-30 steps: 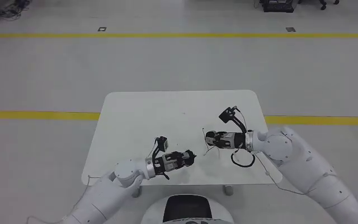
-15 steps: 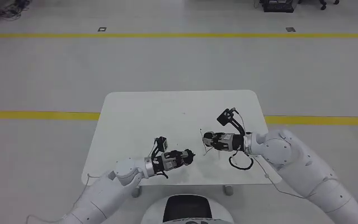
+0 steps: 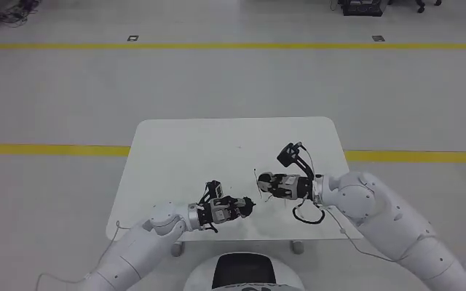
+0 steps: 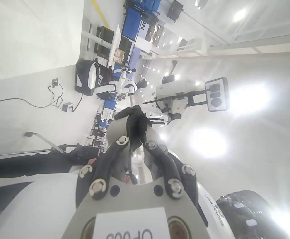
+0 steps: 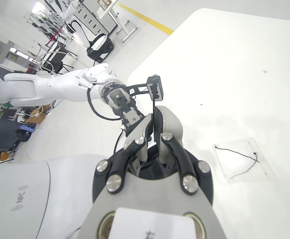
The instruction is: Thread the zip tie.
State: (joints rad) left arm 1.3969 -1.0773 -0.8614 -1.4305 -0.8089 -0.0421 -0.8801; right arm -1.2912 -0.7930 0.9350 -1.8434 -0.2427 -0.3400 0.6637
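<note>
The zip tie [image 5: 154, 108] is a black strap clamped between the right gripper's [image 5: 156, 121] closed fingers, its free end rising past their tips. Just beyond those tips the left gripper [image 3: 250, 205] faces them, its fingers drawn narrow. Off to one side of the fingers, a clear sleeve [image 5: 240, 163] lies on the table [image 3: 189, 145].

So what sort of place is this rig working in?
Probably a robotics lab or test hall: yellow lines cross a wide pale floor, another white robot stands on a dark base in the background, and drawer cabinets line up behind it.
</note>
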